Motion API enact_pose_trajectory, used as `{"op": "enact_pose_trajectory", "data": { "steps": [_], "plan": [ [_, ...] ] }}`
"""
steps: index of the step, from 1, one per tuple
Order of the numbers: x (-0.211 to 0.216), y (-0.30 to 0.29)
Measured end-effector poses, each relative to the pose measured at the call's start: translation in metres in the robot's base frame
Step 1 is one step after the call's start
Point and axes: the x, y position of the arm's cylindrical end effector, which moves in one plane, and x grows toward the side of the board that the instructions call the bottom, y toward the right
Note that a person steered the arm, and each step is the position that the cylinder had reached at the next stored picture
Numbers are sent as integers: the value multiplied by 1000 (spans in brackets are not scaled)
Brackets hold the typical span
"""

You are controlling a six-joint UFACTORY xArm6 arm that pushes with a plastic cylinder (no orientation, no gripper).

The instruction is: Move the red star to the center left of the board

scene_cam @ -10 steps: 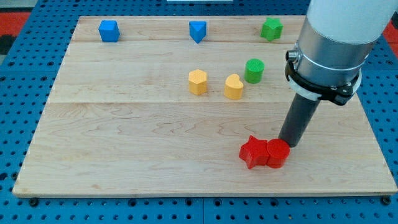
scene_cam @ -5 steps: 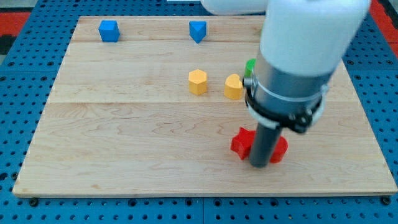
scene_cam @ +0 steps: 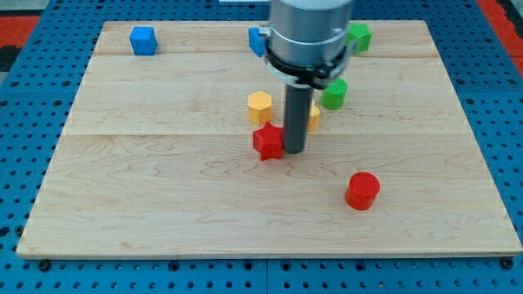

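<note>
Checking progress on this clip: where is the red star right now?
The red star sits near the middle of the board, just below the yellow hexagon block, with my tip touching its right side in the view.

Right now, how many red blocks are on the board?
2. The red star sits near the middle, touching my tip on its left. The red cylinder stands apart, lower right. None seems hidden.

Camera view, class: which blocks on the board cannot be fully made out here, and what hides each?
- Blue block at the view's top: shape unclear, mostly behind the arm.
- Yellow block: only a sliver shows beside the rod.
- Green block at the view's top: left edge hidden by the arm.
- Red star: right side touches my tip; contact edge hidden.
</note>
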Motion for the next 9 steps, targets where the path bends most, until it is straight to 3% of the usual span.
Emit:
{"op": "enact_pose_trajectory", "data": {
  "steps": [1, 3, 5, 6, 7, 8, 9],
  "plan": [
    [-17, -61],
    [-17, -80],
    [-16, -191],
    [20, -192],
    [-2, -216],
    [-50, -218],
    [-52, -218]
  ]
}}
